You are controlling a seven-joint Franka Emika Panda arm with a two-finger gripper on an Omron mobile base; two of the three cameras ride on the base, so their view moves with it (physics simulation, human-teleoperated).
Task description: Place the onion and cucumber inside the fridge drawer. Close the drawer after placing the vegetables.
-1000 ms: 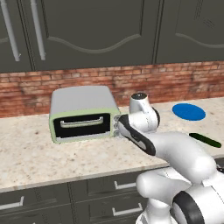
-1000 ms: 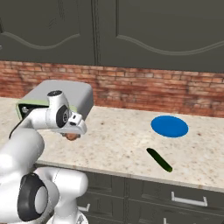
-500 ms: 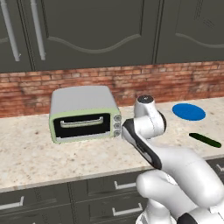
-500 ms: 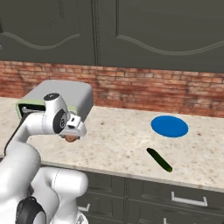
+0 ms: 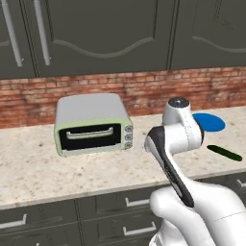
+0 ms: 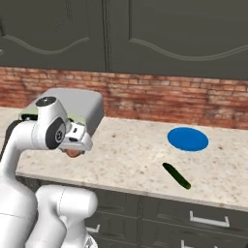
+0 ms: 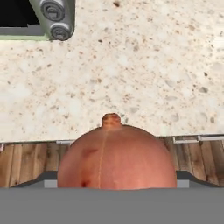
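Observation:
The onion [image 7: 114, 154], a smooth reddish-brown ball, sits low in the middle of the hand view and hides the fingertips. In the right base view the onion [image 6: 73, 152] peeks out under the white hand, with my gripper [image 6: 72, 149] shut on it above the counter's front edge. The cucumber [image 6: 176, 175], a slim dark green stick, lies on the counter to the right, also seen as the cucumber [image 5: 224, 153] at the right edge of the left base view. The fridge drawer is out of view.
A pale green toaster oven [image 5: 91, 123] stands at the back left of the speckled counter [image 5: 38, 168]; its knobs [image 7: 56, 19] show at the hand view's top. A flat blue disc [image 6: 188, 139] lies behind the cucumber. Dark cabinets hang above the brick wall, and drawers [image 6: 208, 220] run below the counter.
The arm has swung a little to the right, away from the toaster oven's front, carrying the onion. The cucumber and the blue disc have stayed put.

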